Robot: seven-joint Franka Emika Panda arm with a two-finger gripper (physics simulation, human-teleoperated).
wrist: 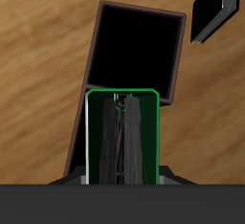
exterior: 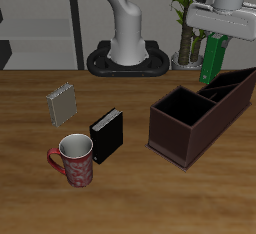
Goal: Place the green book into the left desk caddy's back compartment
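Observation:
My gripper (exterior: 217,40) is shut on the top of the green book (exterior: 213,62), which hangs upright in the air. The book is above the narrow sections (exterior: 226,86) at the far end of the left desk caddy (exterior: 178,138), a dark maroon-brown box. In the wrist view the green book (wrist: 120,137) fills the middle, edge-on to the camera, and covers most of the narrow sections. The caddy's large square section (wrist: 134,51) shows open and empty beyond it. I cannot tell which narrow section lies directly under the book.
A black book (exterior: 106,135) stands beside the caddy and also shows in the wrist view (wrist: 215,8). A red patterned mug (exterior: 75,160) stands near the table's front edge. A grey book (exterior: 62,104) is farther back. The robot base (exterior: 128,60) and a plant (exterior: 186,23) are at the back.

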